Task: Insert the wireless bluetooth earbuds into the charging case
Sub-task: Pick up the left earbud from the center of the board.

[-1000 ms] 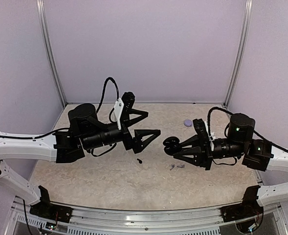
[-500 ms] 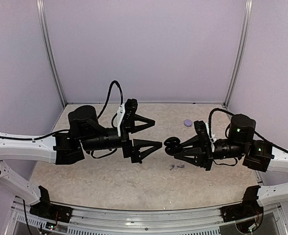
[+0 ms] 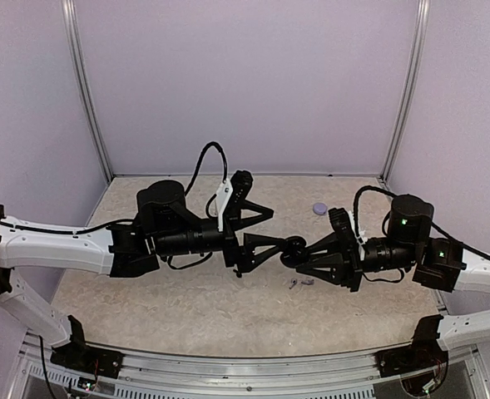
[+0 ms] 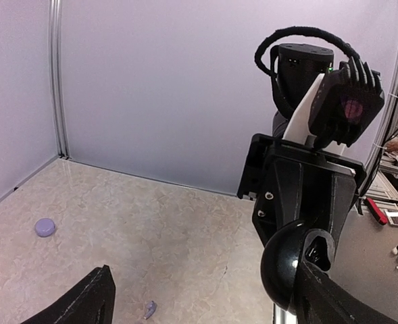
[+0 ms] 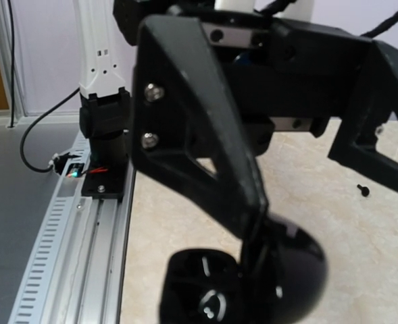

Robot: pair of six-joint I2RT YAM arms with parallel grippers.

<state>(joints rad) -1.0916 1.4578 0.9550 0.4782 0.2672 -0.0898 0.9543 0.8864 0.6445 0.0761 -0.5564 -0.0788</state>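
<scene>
**One black earbud loose below the left gripper**

It lies on the surface. The charging case is the glossy black round piece clamped in the right gripper. My left gripper is wide open, one finger at that piece. I'd centre it between the fingers and close slowly.
</scene>
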